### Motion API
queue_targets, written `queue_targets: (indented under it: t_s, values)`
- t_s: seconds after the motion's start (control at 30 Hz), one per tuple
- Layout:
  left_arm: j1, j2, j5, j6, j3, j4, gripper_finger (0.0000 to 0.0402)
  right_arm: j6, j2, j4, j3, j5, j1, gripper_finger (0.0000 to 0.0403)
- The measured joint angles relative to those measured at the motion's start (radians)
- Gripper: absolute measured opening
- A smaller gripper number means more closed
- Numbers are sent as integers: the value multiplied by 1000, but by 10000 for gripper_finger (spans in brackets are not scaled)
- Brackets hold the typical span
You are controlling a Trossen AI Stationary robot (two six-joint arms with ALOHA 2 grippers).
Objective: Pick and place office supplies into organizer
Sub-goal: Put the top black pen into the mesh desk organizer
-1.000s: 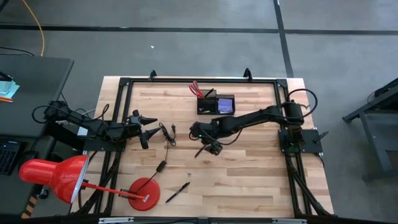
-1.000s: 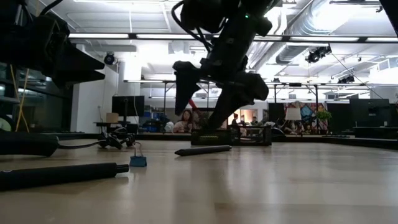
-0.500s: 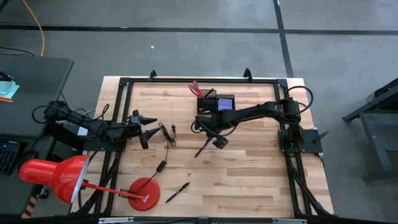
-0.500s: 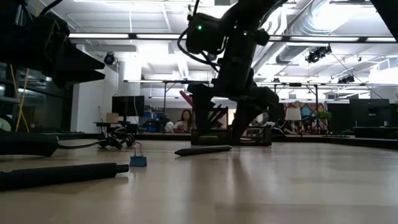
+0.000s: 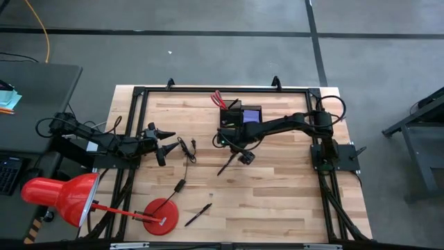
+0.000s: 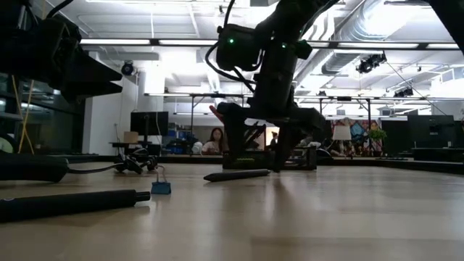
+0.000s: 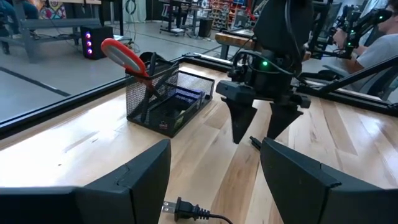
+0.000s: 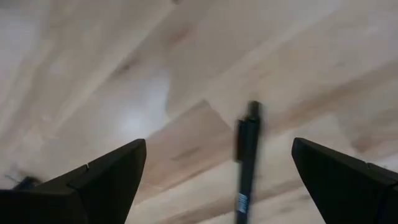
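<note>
1. A red desk lamp [image 5: 61, 196] sits at the lower left, its round base [image 5: 160, 215] on the worktop [image 5: 277, 201].
2. A thin black cable [image 5: 186, 150] lies left of centre.
3. A grey desk [image 5: 31, 104] stands at far left.

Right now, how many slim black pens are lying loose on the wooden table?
2. One slim black pen lies mid-table under the open right gripper; another lies near the front edge. Any inside the black mesh organizer can't be counted.
</note>
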Motion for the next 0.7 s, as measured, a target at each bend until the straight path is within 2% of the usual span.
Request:
queue_targets:
  t_s: [0.07,0.27,0.7]
  values:
    - [0,0,0,0,0,0,232,8,11,15,0,25,0,399]
    - [0,0,0,0,0,0,232,-16,18,13,1,8,-14,383]
    - [0,0,0,0,0,0,232,-11,20,-23,1,-22,-19,278]
